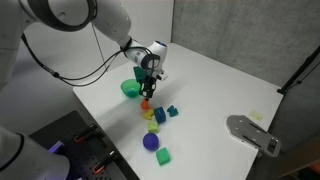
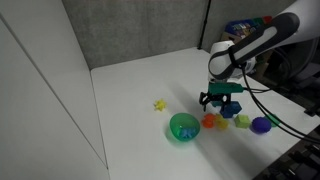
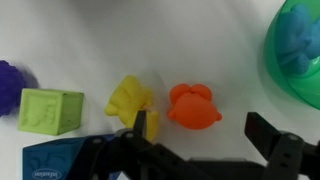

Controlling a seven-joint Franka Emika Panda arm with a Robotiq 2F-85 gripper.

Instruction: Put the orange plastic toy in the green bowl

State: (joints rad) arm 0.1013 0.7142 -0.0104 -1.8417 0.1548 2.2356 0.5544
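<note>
The orange plastic toy (image 3: 193,105) is a small rounded orange piece lying on the white table, seen in the wrist view between and just beyond my fingers. My gripper (image 3: 203,133) is open and empty, hovering right above it. The toy also shows in both exterior views (image 1: 144,104) (image 2: 210,121) below the gripper (image 1: 148,82) (image 2: 221,100). The green bowl (image 3: 296,50) is at the upper right of the wrist view with a blue piece inside; it stands close beside the toy in both exterior views (image 1: 130,89) (image 2: 184,127).
A yellow toy (image 3: 131,99) lies below my left finger. A green cube (image 3: 50,110), a purple ball (image 3: 9,84) and a blue block (image 3: 55,160) lie nearby. A small yellow star (image 2: 158,104) lies apart. A grey device (image 1: 252,133) sits at the table's edge.
</note>
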